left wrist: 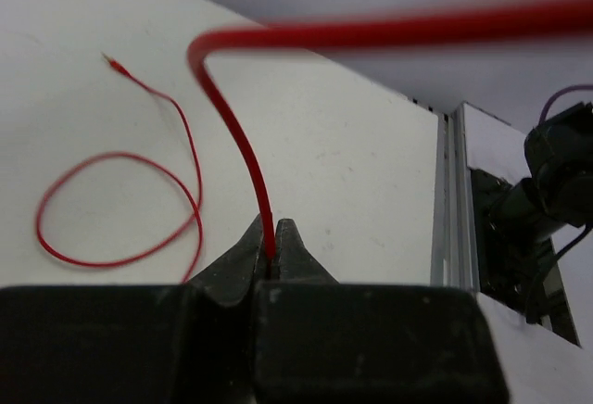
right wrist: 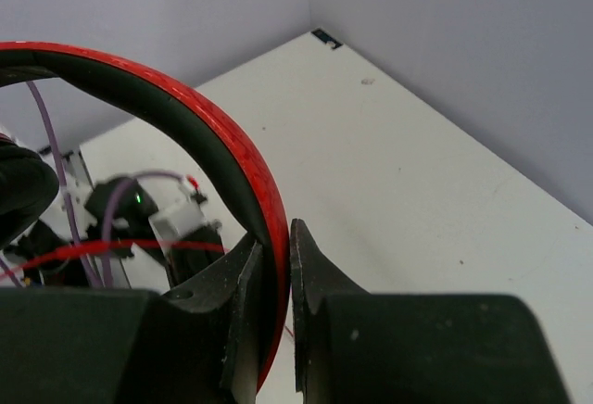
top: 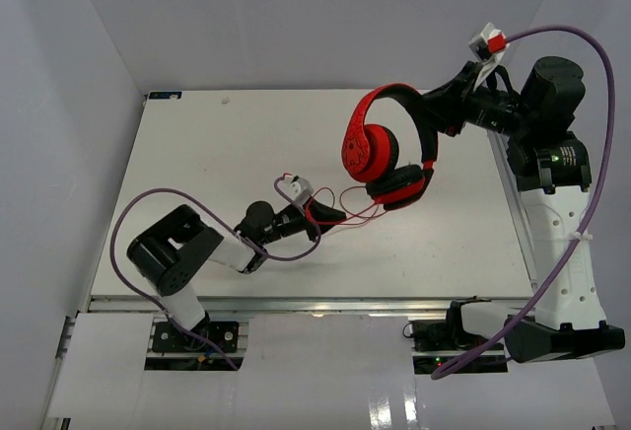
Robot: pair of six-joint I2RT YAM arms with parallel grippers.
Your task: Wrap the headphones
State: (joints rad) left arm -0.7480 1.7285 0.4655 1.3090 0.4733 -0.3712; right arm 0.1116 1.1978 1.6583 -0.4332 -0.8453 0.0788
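Overhead, the red headphones (top: 385, 149) hang at about 2 o'clock from the middle of the white table (top: 197, 174), their black-cushioned ear cups turned toward 7 o'clock. The right gripper (top: 431, 116) pinches the headband at 1 o'clock of the cups. In the right wrist view its two fingers press on either side of the red-and-black band (right wrist: 213, 135), with the right gripper (right wrist: 276, 237) closed tight on it and the table (right wrist: 417, 163) well below.

The left gripper (top: 335, 215) sits at 7 o'clock of the headphones, near the table's middle, with the thin red cable (top: 360, 203) running between it and the cups. From the left wrist, the left gripper (left wrist: 271, 237) is pressed together on that cable (left wrist: 232, 126), which rises toward 12 o'clock, bends and runs off blurred toward 3 o'clock. A loose loop of it lies on the table (left wrist: 352, 163) at 9 o'clock of the fingers, and the plug end (left wrist: 111, 59) rests at 11 o'clock.

A small dark tag (top: 163, 96) lies at the table's far corner, at 10 o'clock overhead; any marks on it are too small to read.
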